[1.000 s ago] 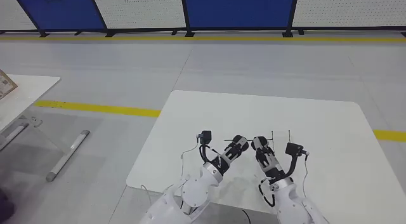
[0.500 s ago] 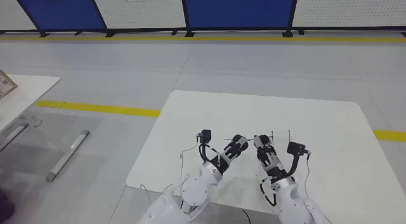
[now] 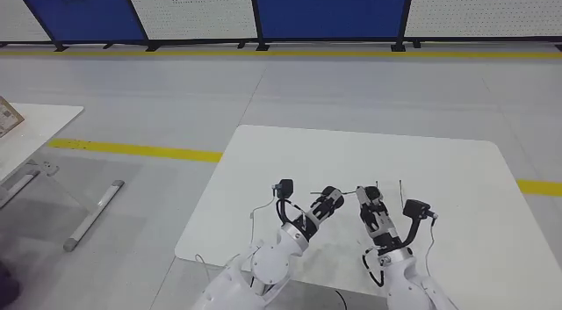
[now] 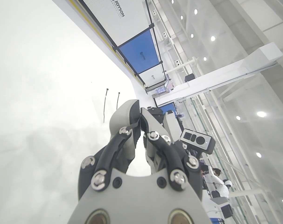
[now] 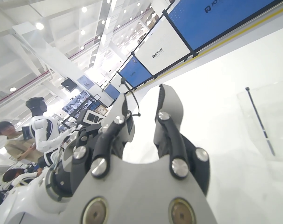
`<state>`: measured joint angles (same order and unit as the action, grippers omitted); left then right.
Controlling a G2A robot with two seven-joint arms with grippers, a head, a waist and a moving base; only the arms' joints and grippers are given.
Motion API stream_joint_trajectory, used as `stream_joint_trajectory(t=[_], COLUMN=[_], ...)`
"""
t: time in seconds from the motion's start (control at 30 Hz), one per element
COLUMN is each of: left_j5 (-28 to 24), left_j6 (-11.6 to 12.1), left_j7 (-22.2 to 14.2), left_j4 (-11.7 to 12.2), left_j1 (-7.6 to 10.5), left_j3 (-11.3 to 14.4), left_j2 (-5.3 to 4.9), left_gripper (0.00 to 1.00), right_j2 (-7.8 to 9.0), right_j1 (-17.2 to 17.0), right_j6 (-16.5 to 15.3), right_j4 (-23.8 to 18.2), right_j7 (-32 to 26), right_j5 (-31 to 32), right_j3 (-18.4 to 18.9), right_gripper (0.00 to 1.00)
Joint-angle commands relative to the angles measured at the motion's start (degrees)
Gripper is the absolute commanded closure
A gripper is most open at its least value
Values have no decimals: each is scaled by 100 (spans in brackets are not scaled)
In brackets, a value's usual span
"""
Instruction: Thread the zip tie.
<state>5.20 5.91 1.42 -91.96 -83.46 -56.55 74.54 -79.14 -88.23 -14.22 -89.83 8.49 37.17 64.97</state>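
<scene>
Zip tie [image 5: 137, 103] pinched in left gripper [image 4: 139, 111], long axis 9-to-3 o'clock, right gripper [image 5: 142, 92] spread, spare ties [image 4: 104, 108] lying 12-to-6 on table [image 3: 439, 161].

Bright, even indoor light, round ceiling lamps [image 4: 212, 38] flaring overhead, white table [image 3: 439, 169] at five o'clock in the top view washed pale with glare, wrist views bowed, straight lines curving near edges

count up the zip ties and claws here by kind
zip ties: 3, the held zip tie in the shut left claw and two loose zip ties on the table
claws: 2, left claw and open right claw
total: 5
</scene>
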Motion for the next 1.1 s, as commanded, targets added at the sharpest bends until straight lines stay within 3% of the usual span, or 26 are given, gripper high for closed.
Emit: stream_joint_trajectory(t=[0.0, 0.23, 0.63, 0.9, 0.93, 0.97, 1.0, 1.07], left_j5=[-8, -18, -23, -20, -17, -15, -13, -10], left_j6=[4, 33, 65, 117, 115, 114, 110, 104], left_j7=[0, 10, 17, 34, 42, 46, 51, 63], left_j4=[0, -51, -69, -104, -100, -97, -92, -81], left_j1=[2, -8, -29, -72, -80, -84, -89, -93], left_j3=[9, 15, 13, 3, 0, -1, -1, 1], left_j2=[4, 10, 17, 17, 16, 16, 17, 19], left_gripper=[100, 100, 100, 100, 100, 100, 100, 100], right_j2=[0, 0, 28, 43, 45, 48, 50, 55], right_j1=[-2, 34, 94, 163, 162, 156, 147, 117], right_j6=[-3, -28, -344, -325, -320, -318, -310, -302], right_j4=[0, 21, 63, 120, 111, 102, 88, 48], right_j7=[8, -51, -457, -674, -684, -687, -674, -640], right_j5=[6, 54, -186, -184, -197, -205, -203, -173], right_j3=[4, -13, 40, 53, 63, 71, 81, 92], right_gripper=[100, 100, 100, 100, 97, 74, 63, 55])
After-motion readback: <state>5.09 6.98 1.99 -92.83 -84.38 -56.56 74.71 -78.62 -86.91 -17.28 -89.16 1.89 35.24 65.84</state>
